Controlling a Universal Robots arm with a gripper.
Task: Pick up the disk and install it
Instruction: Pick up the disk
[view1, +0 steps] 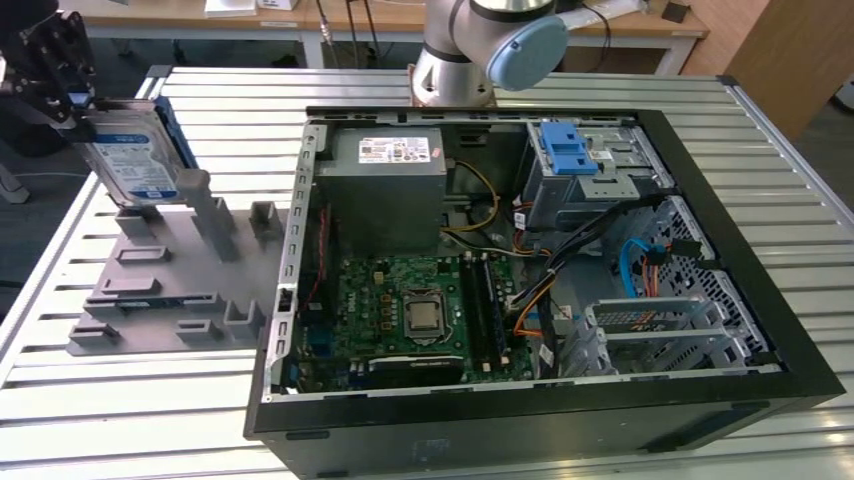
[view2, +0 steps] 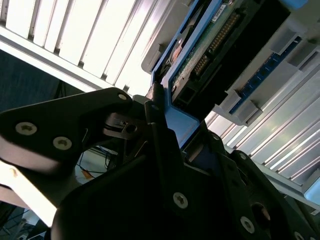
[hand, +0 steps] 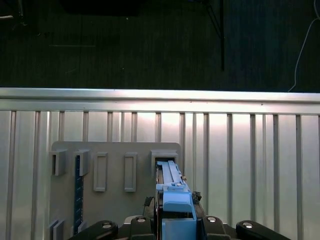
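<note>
Jaws clamp the disk (view1: 134, 165) by its top edge, hiding it; unclear whether its lower end sits in the stand (view1: 158, 285)

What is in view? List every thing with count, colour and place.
disk: one, silver with a blue bracket, upright over the stand at the exterior view's left
stand: one, grey, on the table beside the case
computer case: one, black, open, mid-table
power supply box: one, grey, inside the case
motherboard: one, green, inside the case
table: one, silver, slatted
arm: one, grey and blue, beyond the case
claw: one, black, shut on the disk's top
</note>
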